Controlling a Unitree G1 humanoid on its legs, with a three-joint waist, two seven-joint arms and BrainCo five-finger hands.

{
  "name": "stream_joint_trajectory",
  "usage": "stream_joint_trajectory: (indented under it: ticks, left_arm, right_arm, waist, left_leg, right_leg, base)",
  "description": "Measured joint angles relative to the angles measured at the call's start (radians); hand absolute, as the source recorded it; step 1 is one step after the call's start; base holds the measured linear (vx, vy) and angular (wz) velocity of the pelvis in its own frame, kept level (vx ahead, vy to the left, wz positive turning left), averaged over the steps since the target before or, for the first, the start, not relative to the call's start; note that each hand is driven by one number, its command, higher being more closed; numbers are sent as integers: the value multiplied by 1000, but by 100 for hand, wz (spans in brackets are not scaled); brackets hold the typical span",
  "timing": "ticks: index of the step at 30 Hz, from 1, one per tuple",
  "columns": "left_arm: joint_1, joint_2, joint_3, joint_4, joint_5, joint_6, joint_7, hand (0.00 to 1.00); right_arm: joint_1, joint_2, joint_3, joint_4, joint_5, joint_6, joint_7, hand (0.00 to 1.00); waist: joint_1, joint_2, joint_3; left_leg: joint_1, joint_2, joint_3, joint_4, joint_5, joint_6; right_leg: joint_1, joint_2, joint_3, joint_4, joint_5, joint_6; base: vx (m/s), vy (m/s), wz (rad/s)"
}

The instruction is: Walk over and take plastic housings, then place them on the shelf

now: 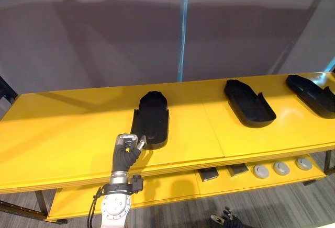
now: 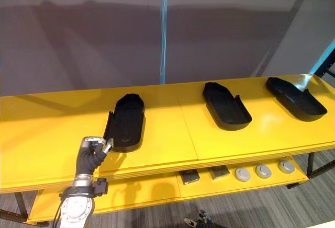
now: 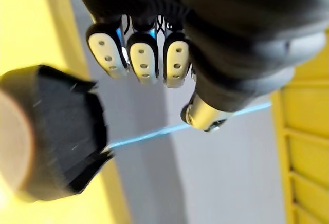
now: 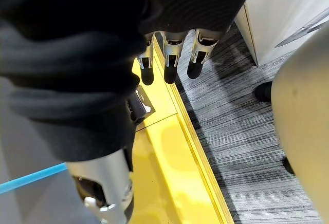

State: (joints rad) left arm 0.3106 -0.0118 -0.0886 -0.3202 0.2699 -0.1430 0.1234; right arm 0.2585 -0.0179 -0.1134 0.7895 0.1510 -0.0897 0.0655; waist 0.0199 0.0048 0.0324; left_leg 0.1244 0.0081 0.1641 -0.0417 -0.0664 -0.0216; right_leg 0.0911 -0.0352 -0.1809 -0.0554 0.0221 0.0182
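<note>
Seems nearly done, maybe more to fetch, with the left plastic housing (image 1: 152, 118), the middle housing (image 1: 249, 103) and the right housing (image 1: 312, 94) lying on the yellow shelf (image 1: 63, 128), the left hand (image 1: 126, 152) curled on nothing at 7 o'clock of the left one, the right hand (image 4: 170, 62) loose and empty.

Yellow shelf (image 1: 63, 134) with three black plastic housings (image 1: 152, 118) well apart; grey discs (image 1: 281, 168) on lower tier (image 1: 172, 186).
</note>
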Motion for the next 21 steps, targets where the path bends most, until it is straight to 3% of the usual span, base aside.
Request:
stream_joint_trajectory:
  ticks: [8, 21]
  left_arm:
    - [-92, -16, -16, 146, 30, 33, 4, 100]
    - [-127, -13, -39, 266, 89, 57, 6, 100]
  right_arm:
    - [21, 5, -1, -36, 0, 0, -6, 0]
    - [22, 19, 0, -46, 0, 0, -9, 0]
  waist:
    - [-2, -3, -1]
    - [-4, -13, 3]
  left_leg:
    - [-1, 1, 28, 23, -24, -20]
    - [1, 6, 37, 32, -19, -14]
  right_leg:
    - [0, -1, 18, 0, -2, 3]
    - [7, 0, 13, 0, -4, 6]
  base:
    - [16, -7, -9]
    - [-12, -27, 1]
